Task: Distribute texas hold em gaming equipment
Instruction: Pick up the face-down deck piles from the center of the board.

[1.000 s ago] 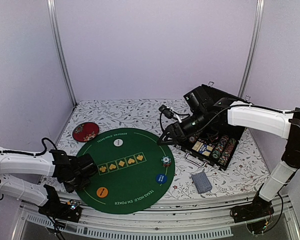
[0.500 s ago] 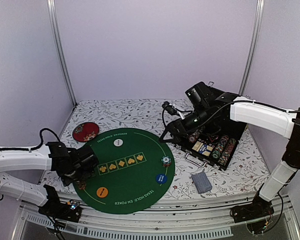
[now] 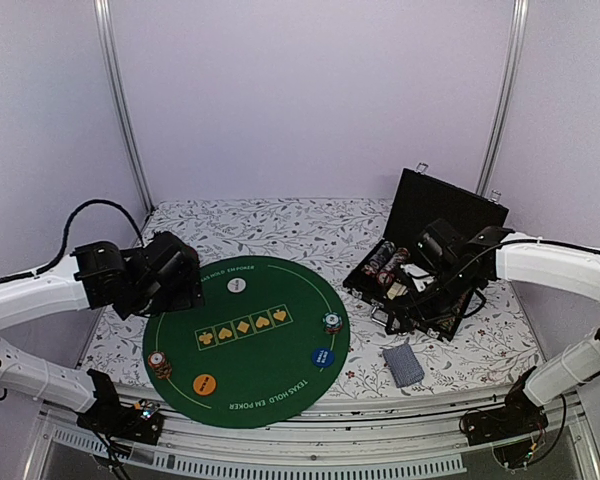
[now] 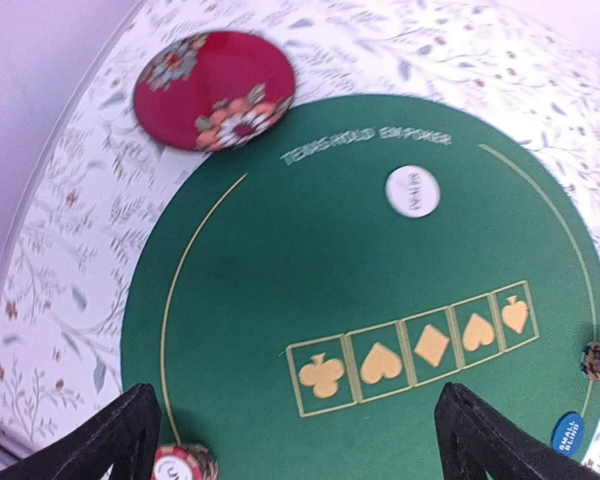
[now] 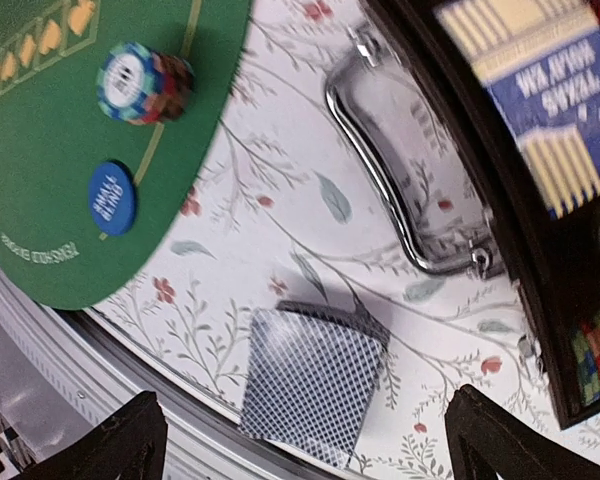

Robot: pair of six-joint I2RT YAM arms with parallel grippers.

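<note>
Dealing partway: two chip stacks (image 3: 331, 322), three buttons (image 3: 323, 357) on mat (image 3: 270, 395); card deck (image 3: 403, 364) undealt on bench (image 3: 280, 225), more chips (image 3: 385, 262) in case (image 3: 450, 205). My left pincer (image 4: 298, 425) and right pincer (image 5: 305, 420) gape empty.

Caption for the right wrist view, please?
Open right gripper above the card deck near the case handle; chip stack and blue button on the green mat.

Green mat (image 3: 265, 372) — blue-grey chequered cards (image 3: 403, 364).
</note>
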